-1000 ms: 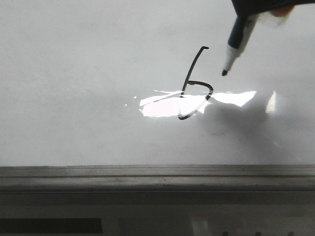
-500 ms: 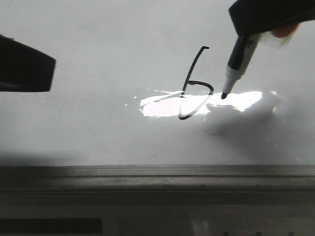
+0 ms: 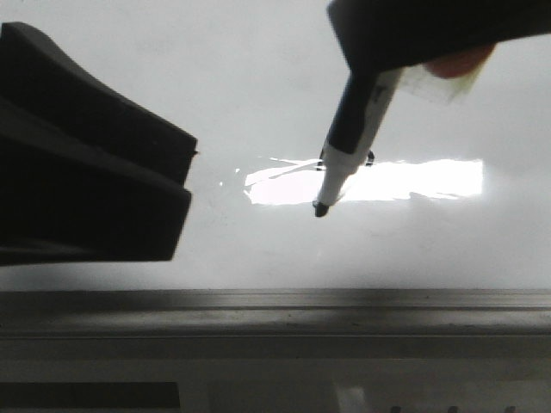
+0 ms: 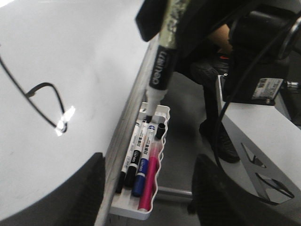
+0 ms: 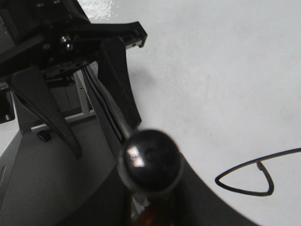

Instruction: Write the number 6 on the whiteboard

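The whiteboard (image 3: 258, 69) fills the front view, with its grey edge strip (image 3: 275, 305) along the near side. A black-and-white marker (image 3: 351, 129) points down from my right gripper (image 3: 413, 39), which is shut on it. Its tip (image 3: 320, 209) is at the glare patch, and I cannot tell whether it touches the board. The marker hides most of the number 6 (image 3: 370, 157) here. The 6's stroke (image 4: 49, 96) and its loop (image 5: 249, 181) show in the wrist views. My left gripper (image 3: 188, 185) hangs open at the left with nothing between its fingers.
A white tray (image 4: 129, 209) hangs off the board's edge and holds black, blue and red markers (image 4: 141, 165). A grey stand with cables (image 4: 254, 122) is beyond it. The left arm's frame (image 5: 70, 52) stands close to the held marker's end cap (image 5: 150, 160).
My left gripper has come in from the left and now fills that side. The right gripper has carried the marker left and nearer, its tip passing from beside the 6's loop to its lower end.
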`<move>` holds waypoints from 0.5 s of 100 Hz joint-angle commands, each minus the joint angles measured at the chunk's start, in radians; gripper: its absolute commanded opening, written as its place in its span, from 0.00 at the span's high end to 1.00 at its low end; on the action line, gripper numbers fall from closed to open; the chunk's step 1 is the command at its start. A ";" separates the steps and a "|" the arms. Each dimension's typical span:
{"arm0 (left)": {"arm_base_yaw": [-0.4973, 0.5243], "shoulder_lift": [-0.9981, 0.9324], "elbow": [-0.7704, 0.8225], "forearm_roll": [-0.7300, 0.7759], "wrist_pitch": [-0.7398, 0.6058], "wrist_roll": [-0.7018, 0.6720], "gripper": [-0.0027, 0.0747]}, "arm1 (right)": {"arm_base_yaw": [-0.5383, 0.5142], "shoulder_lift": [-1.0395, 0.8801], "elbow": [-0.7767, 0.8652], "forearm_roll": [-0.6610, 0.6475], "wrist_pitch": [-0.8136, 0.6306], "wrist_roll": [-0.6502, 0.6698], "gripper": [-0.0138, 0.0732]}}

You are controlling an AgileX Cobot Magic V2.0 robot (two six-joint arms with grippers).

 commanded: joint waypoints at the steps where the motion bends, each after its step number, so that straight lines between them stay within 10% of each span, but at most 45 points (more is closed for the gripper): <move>1: -0.046 0.005 -0.031 -0.110 0.048 0.043 0.49 | 0.017 -0.013 -0.037 0.006 -0.104 -0.014 0.89; 50: -0.097 0.035 -0.031 -0.234 0.076 0.062 0.49 | 0.155 0.012 -0.037 0.012 -0.185 -0.014 0.89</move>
